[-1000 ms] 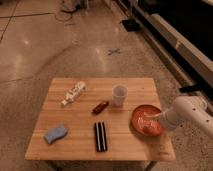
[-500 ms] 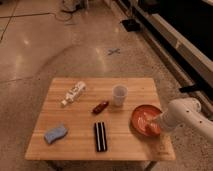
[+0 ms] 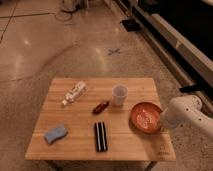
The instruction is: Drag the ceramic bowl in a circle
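The bowl [image 3: 144,117] is seen on the right side of the table [image 3: 125,147], just near-right of the cup [image 3: 119,94]. The gripper [image 3: 161,120] is held at the bowl's right rim, and whether it is spread or pinching cannot be told. A white bottle [image 3: 75,93], a black bar [image 3: 100,136] and a blue sponge [image 3: 55,133] are laid further left.

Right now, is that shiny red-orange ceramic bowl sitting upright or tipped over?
Upright: the glossy red-orange ceramic bowl rests on the wooden table, its pale-swirled inside facing up. The pincer is at its rim, on the picture's right.
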You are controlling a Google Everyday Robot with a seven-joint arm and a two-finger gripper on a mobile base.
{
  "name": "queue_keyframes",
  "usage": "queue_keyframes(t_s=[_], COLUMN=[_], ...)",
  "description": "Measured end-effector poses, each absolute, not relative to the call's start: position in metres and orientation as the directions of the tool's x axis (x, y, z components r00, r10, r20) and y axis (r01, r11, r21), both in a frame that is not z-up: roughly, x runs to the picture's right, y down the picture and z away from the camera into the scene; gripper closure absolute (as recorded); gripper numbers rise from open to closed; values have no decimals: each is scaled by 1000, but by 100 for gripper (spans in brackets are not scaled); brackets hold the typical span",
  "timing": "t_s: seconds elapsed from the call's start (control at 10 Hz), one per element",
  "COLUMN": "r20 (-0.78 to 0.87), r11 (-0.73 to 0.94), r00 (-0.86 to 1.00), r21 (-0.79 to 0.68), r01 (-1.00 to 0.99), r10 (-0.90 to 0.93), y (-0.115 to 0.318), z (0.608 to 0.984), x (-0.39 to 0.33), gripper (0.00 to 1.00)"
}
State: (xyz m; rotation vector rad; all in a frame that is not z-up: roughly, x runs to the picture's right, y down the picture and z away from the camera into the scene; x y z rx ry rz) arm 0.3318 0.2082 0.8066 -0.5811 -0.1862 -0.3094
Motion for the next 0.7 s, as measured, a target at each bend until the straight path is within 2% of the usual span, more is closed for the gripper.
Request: queue_keyframes(t_s=[0.4, 0.7], r20=[238, 370], r11=[773, 706], r00=[926, 818], r21=[-511, -420], r01=[376, 570], r10=[-294, -440], y=[207, 218], z=[774, 726], x=[369, 326], gripper=[100, 100])
